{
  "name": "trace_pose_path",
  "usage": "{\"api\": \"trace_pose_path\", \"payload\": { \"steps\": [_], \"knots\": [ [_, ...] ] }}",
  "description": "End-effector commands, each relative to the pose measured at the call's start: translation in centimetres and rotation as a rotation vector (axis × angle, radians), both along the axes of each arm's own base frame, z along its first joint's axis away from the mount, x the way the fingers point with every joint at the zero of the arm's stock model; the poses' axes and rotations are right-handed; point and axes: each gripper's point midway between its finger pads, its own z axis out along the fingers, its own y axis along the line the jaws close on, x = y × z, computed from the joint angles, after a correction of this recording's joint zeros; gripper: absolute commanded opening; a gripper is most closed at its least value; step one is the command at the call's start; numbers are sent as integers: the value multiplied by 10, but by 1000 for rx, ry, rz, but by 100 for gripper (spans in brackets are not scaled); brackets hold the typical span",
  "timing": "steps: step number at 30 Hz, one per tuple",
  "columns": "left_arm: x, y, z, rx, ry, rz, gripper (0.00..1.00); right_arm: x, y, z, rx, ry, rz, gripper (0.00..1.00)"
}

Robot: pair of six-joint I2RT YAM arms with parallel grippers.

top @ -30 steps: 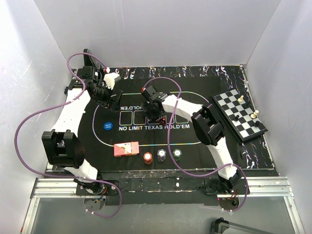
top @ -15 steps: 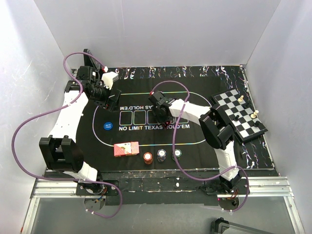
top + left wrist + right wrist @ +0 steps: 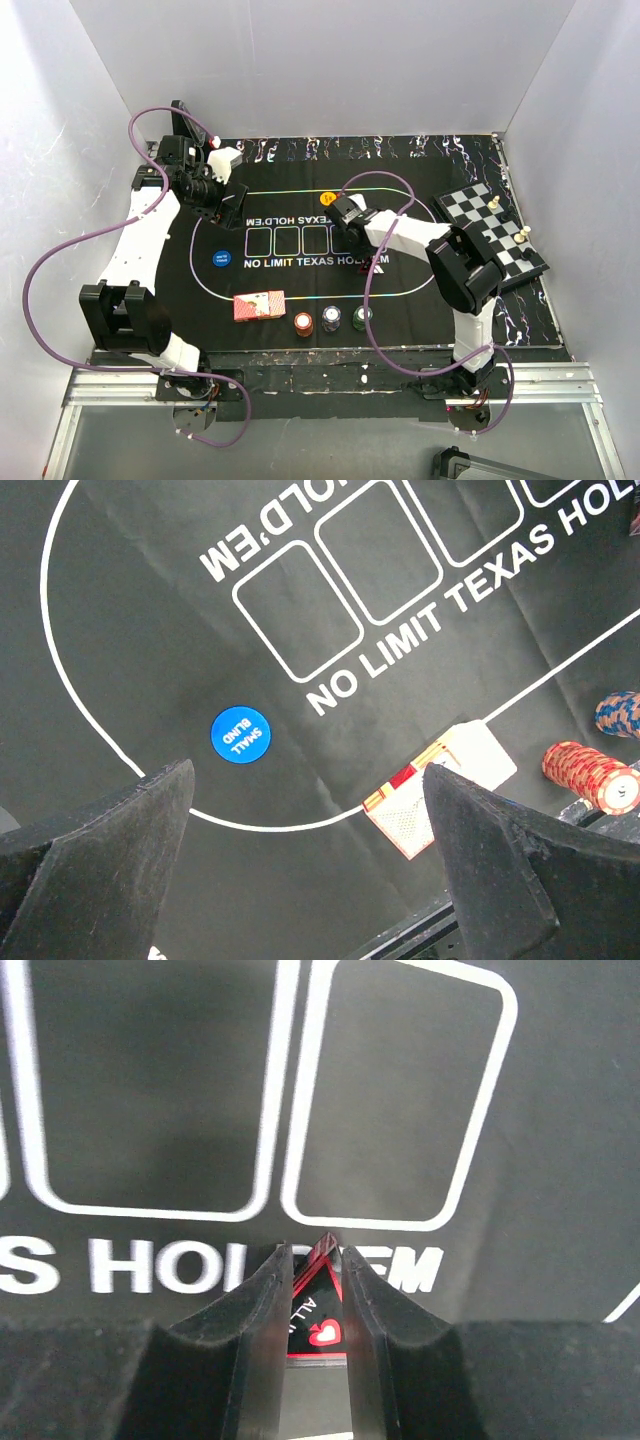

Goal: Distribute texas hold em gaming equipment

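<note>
Soft, even light comes off the white walls (image 3: 300, 70), leaving only faint shadows under the arms (image 3: 145, 235). The mat (image 3: 150, 680) shows a dull sheen and creases. Both wrist views show their near fingers (image 3: 250, 1340) clearly; the mat's print is sharp.

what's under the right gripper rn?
A red-edged black triangular marker, heart and "ALL" showing, on the mat by the HOLD'EM print, between the fingers of the right gripper. They cover its sides; contact unclear.
</note>
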Motion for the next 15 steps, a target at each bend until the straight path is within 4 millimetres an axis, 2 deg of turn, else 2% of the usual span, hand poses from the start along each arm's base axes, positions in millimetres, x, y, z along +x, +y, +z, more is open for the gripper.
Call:
{"api": "trace_pose_path", "payload": {
  "steps": [1, 7, 10, 13, 15],
  "knots": [
    [-6, 3, 15, 8, -43, -7, 100, -24, -56, -1, -106, 62, -138, 33],
    [-10, 5, 12, 23, -39, -19, 100, -41, -91, -4, -169, 96, -247, 33],
    [-13, 6, 7, 29, -32, -29, 100, -44, -98, -4, -152, 107, -284, 34],
    [-18, 5, 6, 23, -23, -35, 100, -37, -95, 12, -141, 81, -284, 40],
    [-20, 2, 8, 9, -22, -35, 100, -27, -85, 34, -90, 46, -272, 45]
  ]
}}
